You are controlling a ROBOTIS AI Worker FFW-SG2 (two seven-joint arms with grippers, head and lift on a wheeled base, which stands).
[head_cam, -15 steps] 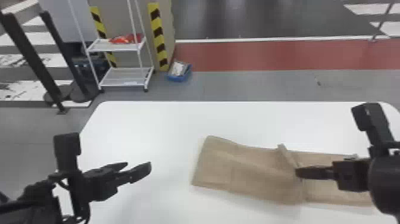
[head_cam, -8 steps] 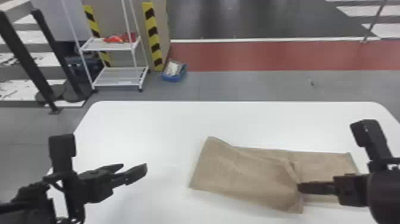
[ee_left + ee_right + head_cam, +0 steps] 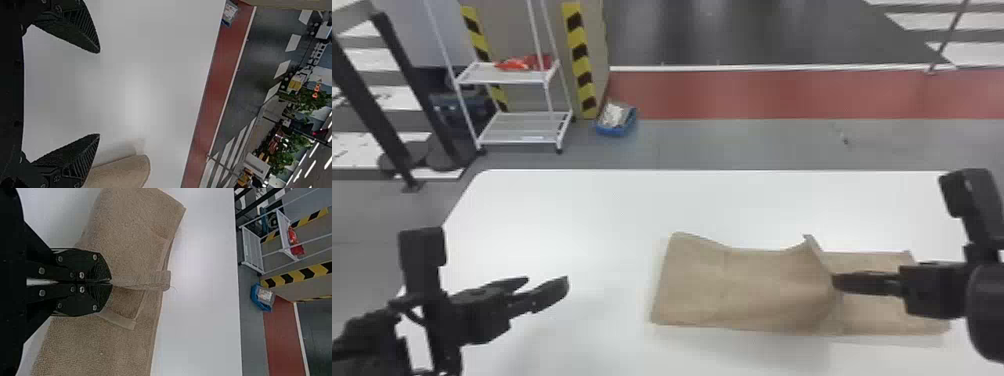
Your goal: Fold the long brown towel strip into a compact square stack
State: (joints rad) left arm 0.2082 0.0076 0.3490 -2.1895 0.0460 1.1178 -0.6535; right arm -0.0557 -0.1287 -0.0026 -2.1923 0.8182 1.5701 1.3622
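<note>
Pinching the hem of a long brown terry-cloth towel strip in the black, two-fingered right end effector, pressed together on the cloth. Lying right of centre on a smooth white worktop, partly doubled over. Held spread and empty, over the worktop's left side, in the matching black left end effector: nothing.

Changed since half a second ago: drawn back toward the far side at the flap, raised at its far corner, no longer jutting past the near edge of the lower layer. Probably meant to square the first fold. Still to do, by judgement: lay flat, release, smooth, then fold again into a compact stack. At risk: skewing or rucking on release.
</note>
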